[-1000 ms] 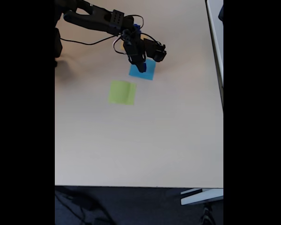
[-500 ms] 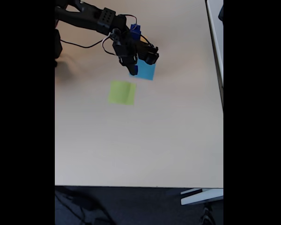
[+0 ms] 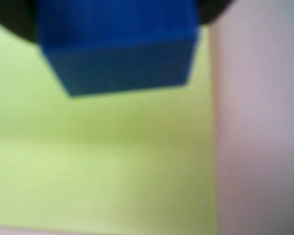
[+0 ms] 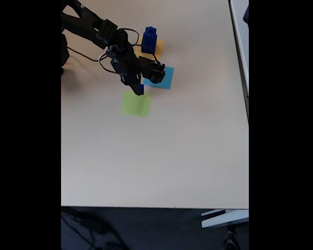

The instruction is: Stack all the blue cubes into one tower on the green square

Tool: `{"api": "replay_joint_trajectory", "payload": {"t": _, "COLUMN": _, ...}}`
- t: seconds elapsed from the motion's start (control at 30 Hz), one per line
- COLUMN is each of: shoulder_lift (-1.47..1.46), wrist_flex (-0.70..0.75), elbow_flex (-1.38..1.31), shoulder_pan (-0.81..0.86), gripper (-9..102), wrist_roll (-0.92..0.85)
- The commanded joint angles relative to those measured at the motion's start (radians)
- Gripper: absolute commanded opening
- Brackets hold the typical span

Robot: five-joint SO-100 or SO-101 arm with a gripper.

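Observation:
My gripper [image 4: 140,90] is shut on a small blue cube [image 4: 141,88] and holds it over the top edge of the green square [image 4: 135,104]. In the wrist view the blue cube [image 3: 118,54] hangs blurred at the top, with the green square [image 3: 98,161] spread beneath it and dark finger parts at the top corners. Two more blue cubes [image 4: 149,40] stand stacked on an orange square [image 4: 158,48] at the back, the smaller on the larger.
A flat light-blue square [image 4: 165,78] lies just right of the gripper. The black arm [image 4: 91,26] reaches in from the top left with a cable. Bare beige table [image 4: 161,156] extends forward; its edge runs along the right [image 4: 247,104].
The gripper has carried the small blue cube from over the light-blue square leftward and forward to the green square's top edge. The stack on the orange square is now uncovered.

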Motion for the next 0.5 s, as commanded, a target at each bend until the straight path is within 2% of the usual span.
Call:
{"api": "replay_joint_trajectory", "payload": {"t": 0.0, "shoulder_lift": 0.092, "wrist_flex": -0.038, "elbow_flex": 0.005, "shoulder_pan": 0.015, "gripper": 2, "wrist_roll": -0.021}}
{"api": "replay_joint_trajectory", "payload": {"t": 0.47, "shoulder_lift": 0.077, "wrist_flex": -0.061, "elbow_flex": 0.026, "shoulder_pan": 0.092, "gripper": 2, "wrist_roll": -0.057}}
